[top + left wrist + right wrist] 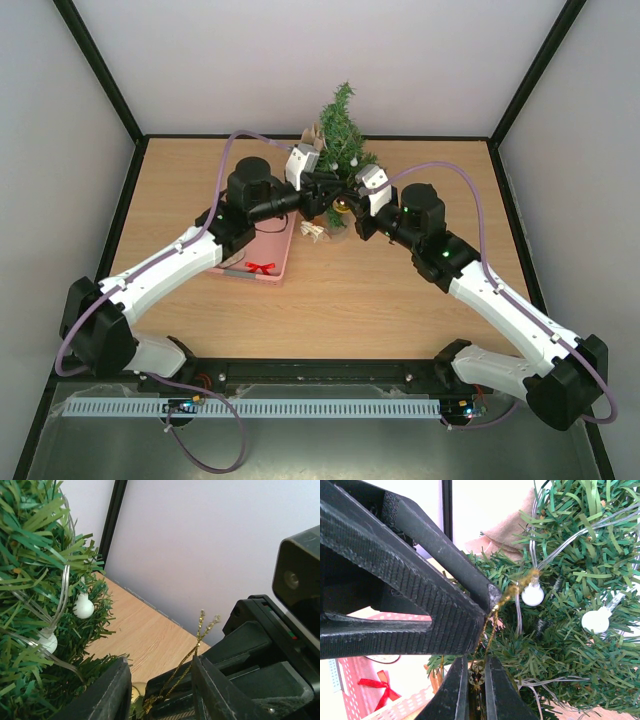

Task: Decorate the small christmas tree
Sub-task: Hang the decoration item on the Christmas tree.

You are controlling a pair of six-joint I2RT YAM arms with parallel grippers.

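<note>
One pink basket (262, 262) lies on the desk (400, 290) left of centre, partly under the left arm, with one red bow (262, 268) in it. Just to its right, one small pale ornament (312, 231) rests on the wood near the foot of the tree.

Two arms reach in and meet at the tree's near side. The left end effector (159, 672) is released: in its own view the two fingers (107, 697) stand apart, and one gold cord (196, 642) rises through the gap without being pinched by them.

The small christmas tree (342, 130) stands upright at the far middle of the desk, close to the back edge. One tan cloth shape (312, 136) shows just behind it on the left. A clear wire with white bulbs (533, 595) runs through the branches; two bulbs can be counted in each wrist view.

One gold bauble (342, 206) hangs against the lower branches between the two end effectors. The right end effector (475, 664) is clenched on the gold cord, its jaws almost together with only the glittery strand between them.
</note>
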